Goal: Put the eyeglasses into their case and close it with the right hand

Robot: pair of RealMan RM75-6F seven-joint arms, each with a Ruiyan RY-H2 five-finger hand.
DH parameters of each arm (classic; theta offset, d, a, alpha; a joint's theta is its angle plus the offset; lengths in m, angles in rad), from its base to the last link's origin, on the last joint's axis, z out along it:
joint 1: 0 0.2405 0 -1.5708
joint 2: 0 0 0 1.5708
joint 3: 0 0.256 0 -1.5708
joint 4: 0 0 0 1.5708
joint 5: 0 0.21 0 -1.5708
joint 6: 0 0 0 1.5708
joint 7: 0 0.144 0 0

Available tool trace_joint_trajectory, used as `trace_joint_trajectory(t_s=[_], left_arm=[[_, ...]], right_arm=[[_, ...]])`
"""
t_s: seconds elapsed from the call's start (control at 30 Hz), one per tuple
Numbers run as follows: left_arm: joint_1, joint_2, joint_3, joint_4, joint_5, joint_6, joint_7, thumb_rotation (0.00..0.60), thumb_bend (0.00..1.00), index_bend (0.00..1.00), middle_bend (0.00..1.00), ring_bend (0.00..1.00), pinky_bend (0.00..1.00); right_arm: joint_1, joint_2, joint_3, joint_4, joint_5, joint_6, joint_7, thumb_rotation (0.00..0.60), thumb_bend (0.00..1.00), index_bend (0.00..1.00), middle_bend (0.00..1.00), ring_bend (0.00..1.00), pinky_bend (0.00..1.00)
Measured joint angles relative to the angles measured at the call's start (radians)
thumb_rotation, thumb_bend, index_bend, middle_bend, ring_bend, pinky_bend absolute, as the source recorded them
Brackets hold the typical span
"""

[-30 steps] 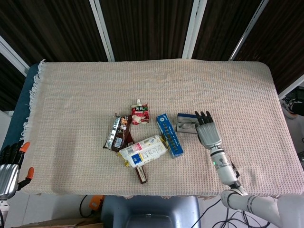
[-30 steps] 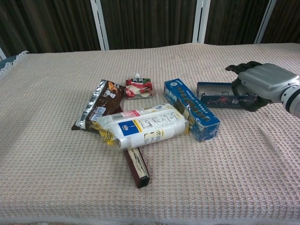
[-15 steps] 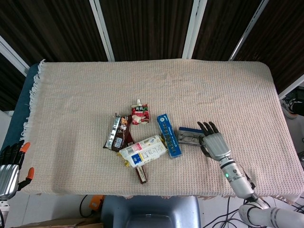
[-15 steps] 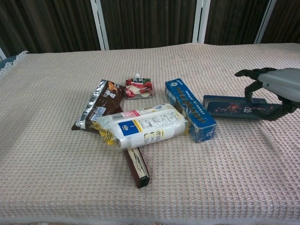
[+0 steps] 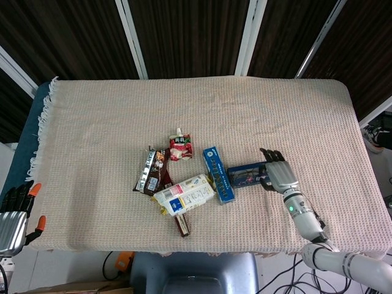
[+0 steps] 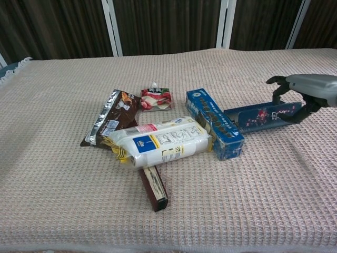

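One cloth-covered table [image 5: 294, 104], largest item. Blue box [image 6: 213, 122] at center; glasses case [image 6: 261, 117] touching it at 3 o'clock, lid partly open, contents hidden. Right hand [image 6: 304, 89] fingers curled over case's far end. Left hand [image 5: 12, 211] at 8 o'clock, partly cropped; state unclear.

Case [image 6: 260, 117] right of box [image 6: 213, 123], touching.
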Motion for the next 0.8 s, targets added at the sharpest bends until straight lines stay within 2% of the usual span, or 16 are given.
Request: trace_joint_trajectory(t_s=[0.13,0.8], left_arm=[[0.0,0.0,-0.002,0.001,-0.005,0.001,-0.001,0.6,0.43,0.0,0.0,0.0,0.05],[-0.007,-0.004,-0.005,0.002,-0.017,-0.014,0.012,0.6,0.43,0.0,0.0,0.0,0.05]], right_arm=[[0.038,-0.03,0.028,0.047,0.056,-0.034,-0.01,0.6,0.65,0.72,0.14,0.0,0.0],[0.128,-0.072,0.082,0.128,0.179,-0.05,-0.084,0.6,0.65,0.72,0.14,0.0,0.0]])
